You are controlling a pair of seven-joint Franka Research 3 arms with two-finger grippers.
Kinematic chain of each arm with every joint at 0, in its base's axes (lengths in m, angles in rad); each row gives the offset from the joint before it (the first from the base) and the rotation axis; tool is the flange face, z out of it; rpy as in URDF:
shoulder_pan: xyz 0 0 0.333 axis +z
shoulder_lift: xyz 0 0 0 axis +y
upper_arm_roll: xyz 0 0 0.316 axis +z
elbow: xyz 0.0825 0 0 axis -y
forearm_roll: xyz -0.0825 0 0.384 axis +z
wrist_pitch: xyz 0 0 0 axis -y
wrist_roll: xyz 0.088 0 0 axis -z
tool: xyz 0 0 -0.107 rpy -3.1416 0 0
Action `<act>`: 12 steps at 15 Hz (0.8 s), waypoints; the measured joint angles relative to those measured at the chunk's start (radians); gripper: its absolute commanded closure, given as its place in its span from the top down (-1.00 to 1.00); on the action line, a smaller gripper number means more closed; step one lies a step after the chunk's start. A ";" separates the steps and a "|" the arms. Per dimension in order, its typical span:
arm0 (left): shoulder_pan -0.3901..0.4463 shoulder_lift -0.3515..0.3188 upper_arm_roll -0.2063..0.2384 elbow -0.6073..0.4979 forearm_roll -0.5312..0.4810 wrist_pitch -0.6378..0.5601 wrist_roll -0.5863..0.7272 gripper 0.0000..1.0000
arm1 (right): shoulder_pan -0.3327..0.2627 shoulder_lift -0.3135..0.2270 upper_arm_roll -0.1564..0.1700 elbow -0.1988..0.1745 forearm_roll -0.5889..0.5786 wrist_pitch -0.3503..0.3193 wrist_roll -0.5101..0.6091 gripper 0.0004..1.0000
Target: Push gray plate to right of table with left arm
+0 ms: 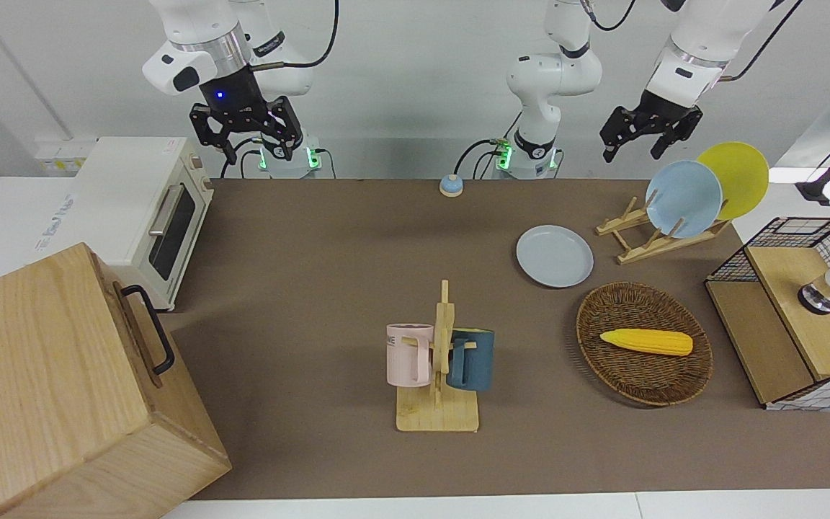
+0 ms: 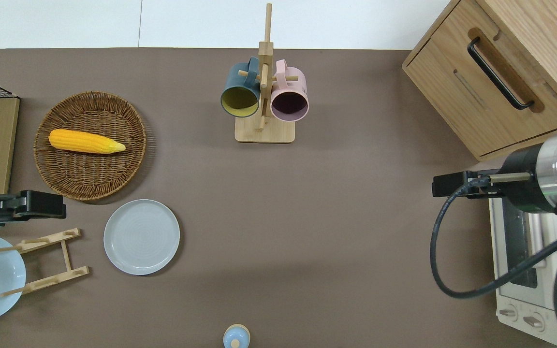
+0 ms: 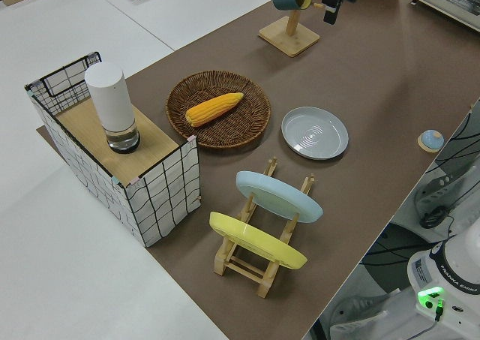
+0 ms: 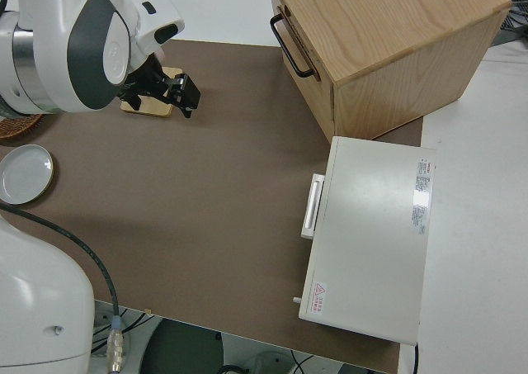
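The gray plate [image 1: 554, 256] [image 2: 141, 237] [image 3: 315, 132] [image 4: 25, 173] lies flat on the brown table [image 1: 314, 288], toward the left arm's end. It is nearer to the robots than the wicker basket and beside the wooden dish rack. My left gripper [image 1: 632, 153] [image 2: 41, 205] hangs open and empty in the air, over the strip between basket and dish rack, apart from the plate. The right arm is parked, its gripper [image 1: 255, 148] [image 2: 445, 186] open and empty.
A wicker basket [image 1: 674, 382] holds a corn cob [image 1: 647, 342]. The dish rack [image 1: 663, 241] carries a sky-blue plate [image 1: 683, 198] and a yellow plate [image 1: 739, 176]. A mug rack [image 1: 438, 375] stands mid-table. A toaster oven [image 1: 145, 216] and a wooden cabinet [image 1: 47, 389] fill the right arm's end.
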 measured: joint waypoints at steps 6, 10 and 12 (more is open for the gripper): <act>0.000 0.000 0.001 0.000 0.000 0.000 0.000 0.98 | 0.000 0.000 0.000 0.000 0.000 0.000 0.000 0.99; 0.001 0.000 0.007 0.000 0.000 0.000 0.000 0.98 | 0.000 0.000 0.000 0.000 0.000 0.000 0.000 0.99; 0.001 -0.002 0.009 0.001 0.000 0.000 0.000 0.98 | 0.000 0.000 0.000 0.000 0.000 0.000 0.000 0.99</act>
